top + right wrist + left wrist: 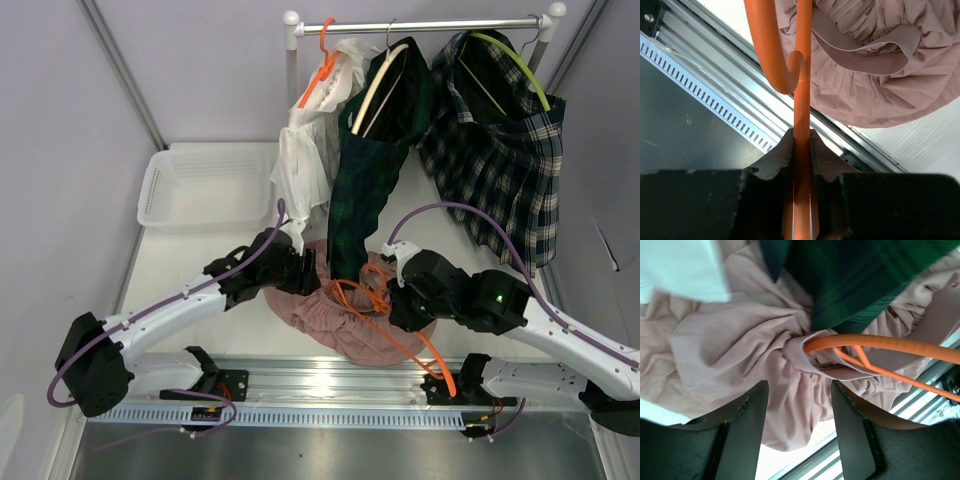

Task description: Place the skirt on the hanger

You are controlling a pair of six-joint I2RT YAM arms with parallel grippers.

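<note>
White table [190, 265] below a clothes rail [420, 25] hung with plaid and white garments, clear basket [205, 185] at far left. Pink skirt [345, 325] bunched mid-table at the near edge, between both arms. Orange hanger [385, 300] lying across it, one end pushed into the waistband opening. Right gripper [801, 137] clenched on a straight bar of the hanger, hook curling just past the fingertips. Left gripper [799, 390] released, fingers spread above the skirt folds beside the waistband, gripping nothing
</note>
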